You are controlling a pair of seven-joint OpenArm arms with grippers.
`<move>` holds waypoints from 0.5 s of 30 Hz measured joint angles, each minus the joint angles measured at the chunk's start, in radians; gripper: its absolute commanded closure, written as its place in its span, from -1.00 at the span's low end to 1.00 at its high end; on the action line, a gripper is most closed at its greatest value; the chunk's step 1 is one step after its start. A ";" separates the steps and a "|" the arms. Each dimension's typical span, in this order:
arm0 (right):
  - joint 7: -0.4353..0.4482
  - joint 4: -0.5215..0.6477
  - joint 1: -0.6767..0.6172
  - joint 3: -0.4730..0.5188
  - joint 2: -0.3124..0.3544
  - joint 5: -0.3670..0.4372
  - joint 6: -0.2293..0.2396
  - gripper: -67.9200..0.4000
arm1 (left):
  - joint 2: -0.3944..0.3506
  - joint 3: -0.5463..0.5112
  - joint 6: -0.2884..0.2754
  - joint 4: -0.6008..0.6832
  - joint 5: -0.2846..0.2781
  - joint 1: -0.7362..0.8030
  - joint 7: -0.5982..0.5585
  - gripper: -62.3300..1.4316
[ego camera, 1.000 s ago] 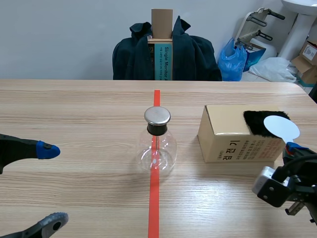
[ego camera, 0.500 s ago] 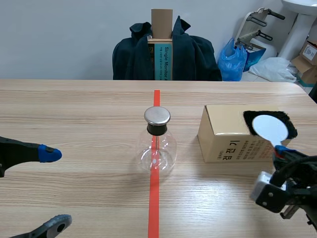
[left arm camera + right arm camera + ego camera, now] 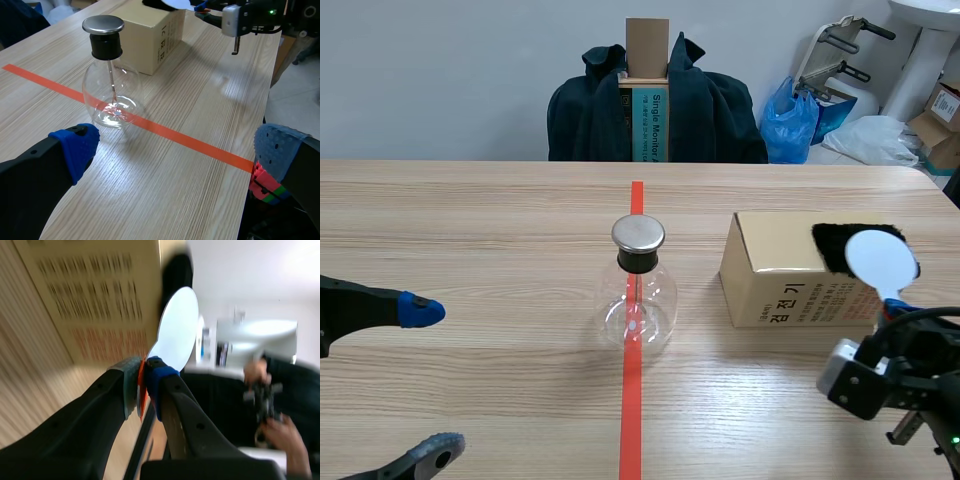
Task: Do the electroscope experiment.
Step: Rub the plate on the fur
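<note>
Box sits at three o'clock of the glass flask, which stands on the red line. My right gripper, clamped on the white disc, has swung it back across the black fur. That's rubbing, I reckon, building charge. Left gripper gapes wide, idle at eight o'clock.

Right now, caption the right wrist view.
Right jaws shut on a white disc, close to the black fur atop the cardboard box.
</note>
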 measured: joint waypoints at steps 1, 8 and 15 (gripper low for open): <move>0.021 0.000 0.000 0.010 0.005 0.004 0.016 0.96 | 0.000 0.000 0.000 -0.001 0.000 0.000 0.000 -1.00; 0.045 0.001 0.017 -0.001 0.003 -0.004 0.019 0.96 | 0.000 0.000 0.007 -0.001 0.000 0.000 -0.001 -1.00; 0.194 0.001 0.024 -0.003 0.023 0.003 0.023 0.96 | 0.000 0.000 0.018 -0.001 0.000 0.000 0.000 -1.00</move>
